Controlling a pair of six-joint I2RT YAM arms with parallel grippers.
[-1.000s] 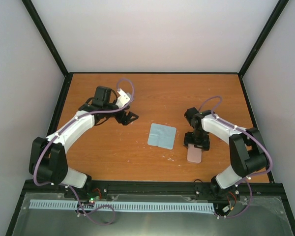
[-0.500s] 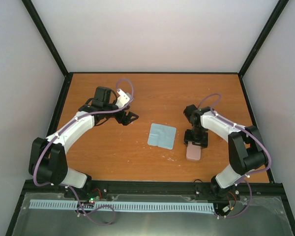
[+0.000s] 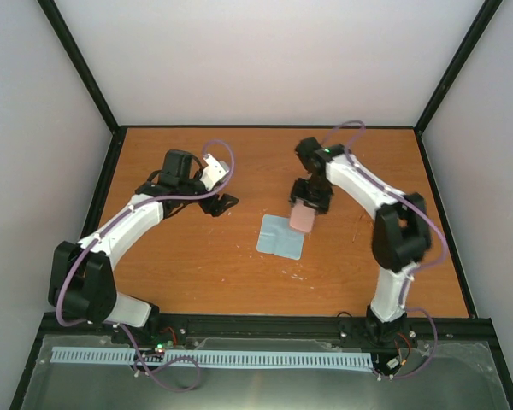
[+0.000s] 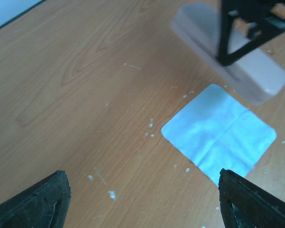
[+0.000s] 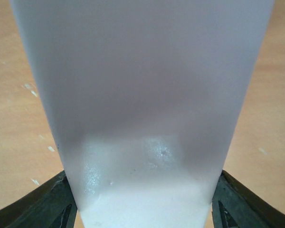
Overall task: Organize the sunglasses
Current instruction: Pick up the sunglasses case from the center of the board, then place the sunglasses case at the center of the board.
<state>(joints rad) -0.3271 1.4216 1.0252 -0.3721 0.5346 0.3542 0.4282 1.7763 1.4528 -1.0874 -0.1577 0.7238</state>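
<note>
Right gripper [image 3: 309,205] pinches a pink oblong case [image 3: 303,219] with a smooth matte shell and rounded ends, at the far edge of the light blue square cloth [image 3: 282,237], which is soft and fold-creased. Left gripper [image 3: 225,204] spread, left of the cloth, over the grained wooden table [image 3: 197,265]. Sunglasses: cannot make them out in any view.

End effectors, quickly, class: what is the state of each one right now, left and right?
Left end effector: open, holding nothing.
Right end effector: closed on the pink case.
</note>
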